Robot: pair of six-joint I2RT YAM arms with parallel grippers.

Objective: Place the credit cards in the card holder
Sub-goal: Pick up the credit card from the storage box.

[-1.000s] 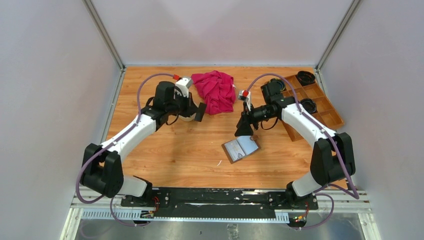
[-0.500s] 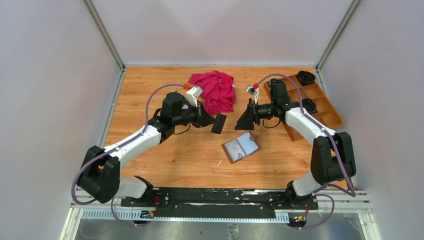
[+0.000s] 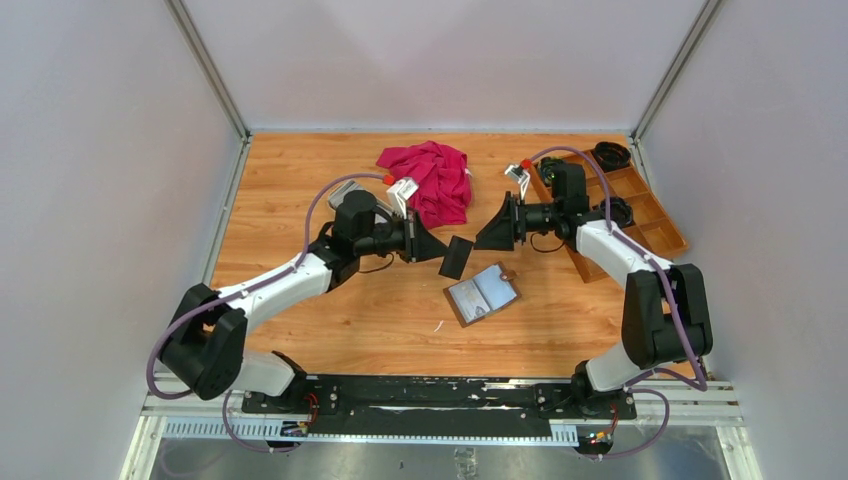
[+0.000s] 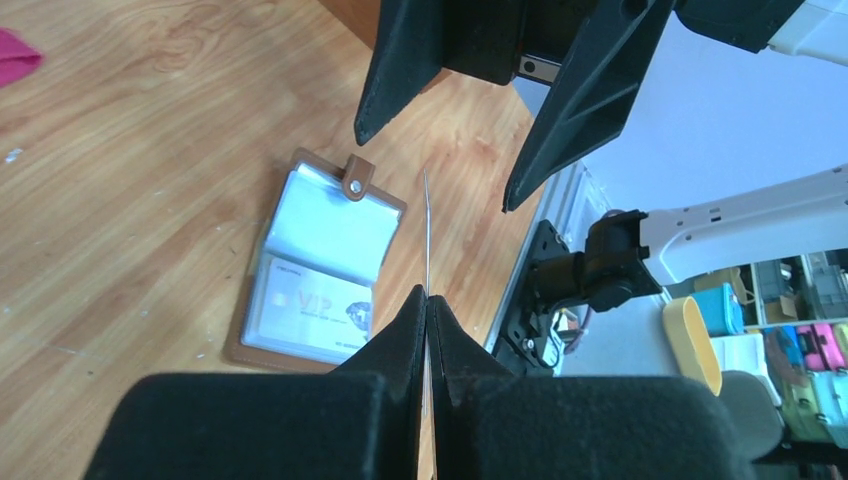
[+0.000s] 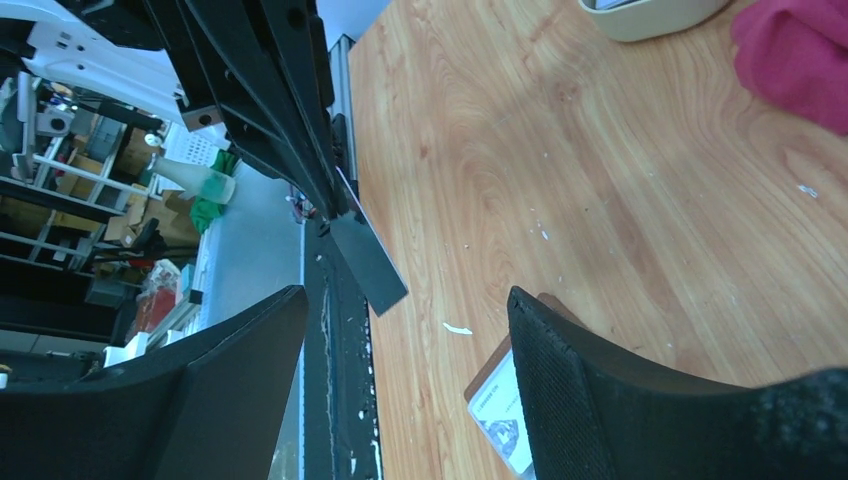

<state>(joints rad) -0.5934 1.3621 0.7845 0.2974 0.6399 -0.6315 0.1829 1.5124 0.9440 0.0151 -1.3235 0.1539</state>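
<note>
My left gripper (image 3: 442, 251) is shut on a dark credit card (image 3: 458, 258) and holds it in the air, above and left of the card holder (image 3: 481, 295). In the left wrist view the card (image 4: 427, 225) stands edge-on between the shut fingertips. The brown card holder (image 4: 315, 265) lies open on the table with a white VIP card (image 4: 305, 308) in a clear sleeve. My right gripper (image 3: 492, 228) faces the card, open and empty, its jaws wide on either side of the card's free end (image 5: 368, 255). A corner of the holder (image 5: 497, 400) shows below.
A red cloth (image 3: 430, 180) lies at the back middle of the table. A wooden compartment tray (image 3: 650, 215) with black round items stands at the right. A beige dish (image 5: 650, 10) sits near the cloth. Walls close in the left, right and back sides.
My left arm carried the dark card rightward from near the cloth to the middle. My right gripper rose from the holder, turned toward the card and opened wider.
</note>
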